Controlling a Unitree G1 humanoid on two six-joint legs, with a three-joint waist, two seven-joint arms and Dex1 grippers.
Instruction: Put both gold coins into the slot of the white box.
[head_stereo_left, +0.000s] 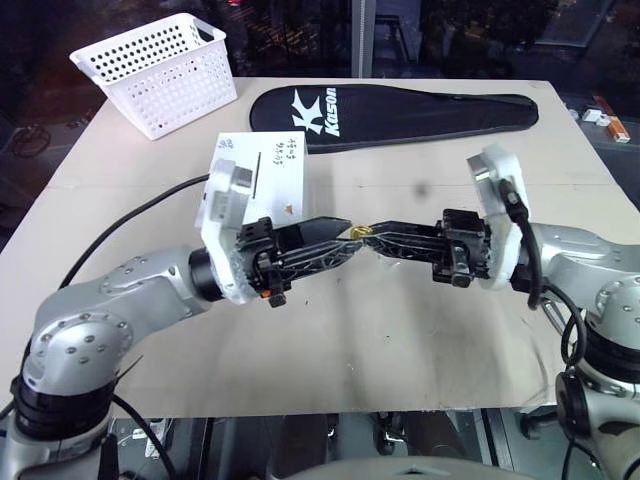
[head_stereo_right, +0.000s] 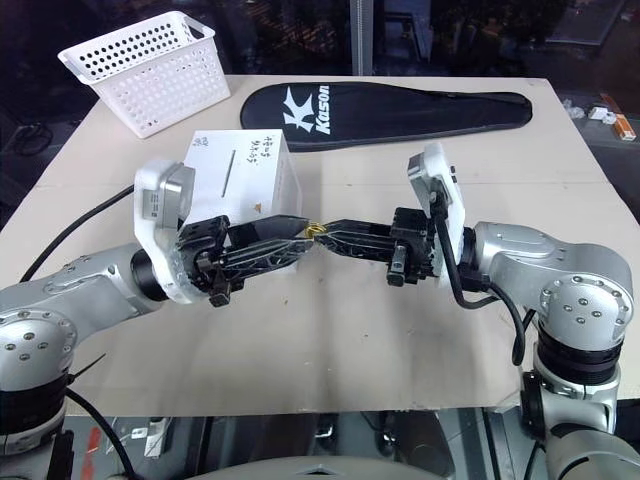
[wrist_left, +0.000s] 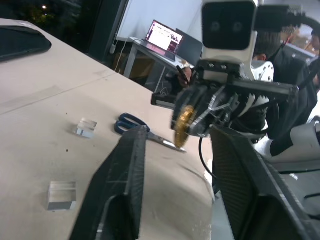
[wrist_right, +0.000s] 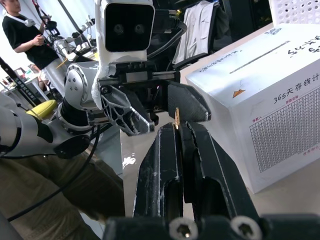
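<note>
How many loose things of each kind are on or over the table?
Gold coin: 1
Clear cases: 2
Scissors: 1
White box: 1
White basket: 1
Black racket cover: 1
Total: 7

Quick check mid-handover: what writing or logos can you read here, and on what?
"Kason", with a "K" logo: black racket cover.
"365天存钱计", partly cut off: side of the white box, above a printed grid whose entries are too small to read.
Handwritten scribbles on the box top: not legible.
</note>
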